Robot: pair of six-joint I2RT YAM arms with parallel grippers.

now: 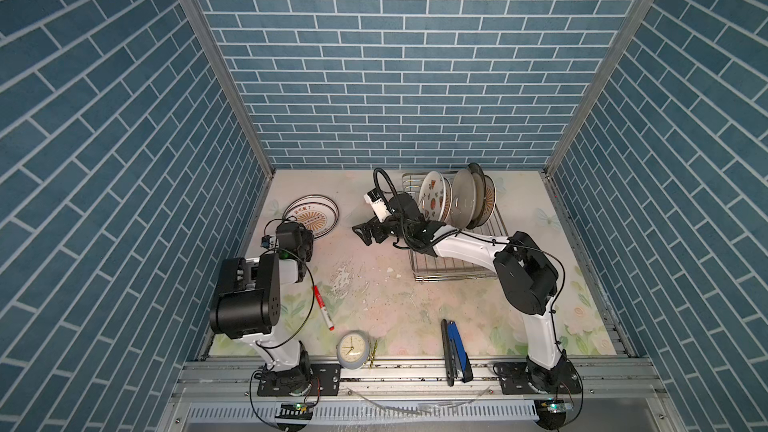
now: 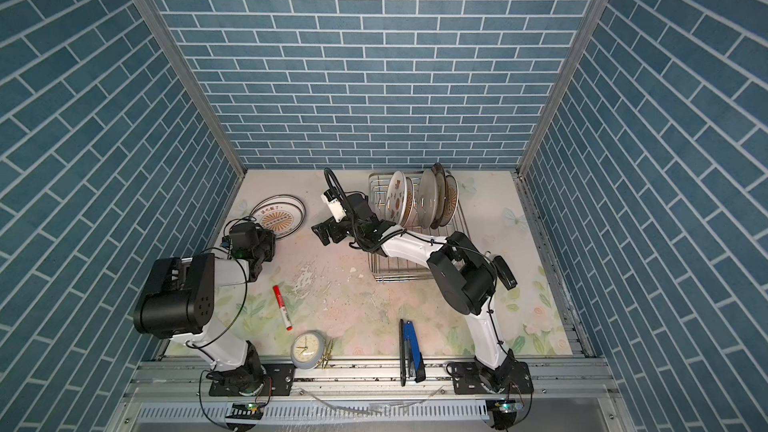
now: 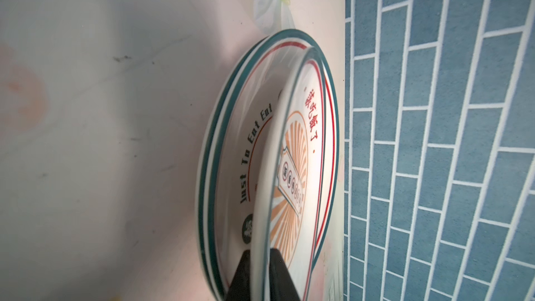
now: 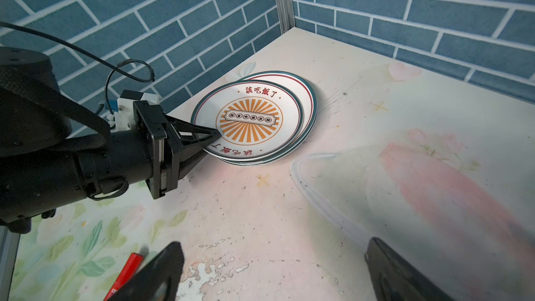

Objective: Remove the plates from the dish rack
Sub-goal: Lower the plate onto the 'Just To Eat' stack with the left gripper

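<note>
Three plates lie stacked at the back left of the table, the top plate (image 4: pixel 249 117) (image 1: pixel 311 218) with an orange sunburst, the lower plates (image 4: pixel 310 102) (image 3: pixel 228 146) teal-rimmed. My left gripper (image 3: pixel 262 256) (image 4: pixel 215 137) is shut on the top plate's near rim, one finger above and one below. Several more plates (image 1: pixel 434 197) (image 2: pixel 399 197) stand upright in the dish rack (image 1: pixel 457 272) (image 2: pixel 399 274) at the back right. My right gripper (image 1: pixel 361 232) (image 2: pixel 322 234) (image 4: pixel 272 270) hangs open and empty over the table, left of the rack.
A red marker (image 1: pixel 324 307) lies near the left arm. A small clock (image 1: pixel 352 349) and a blue stapler (image 1: pixel 457 351) sit at the front edge. Blue brick walls close in the table at the back and both sides.
</note>
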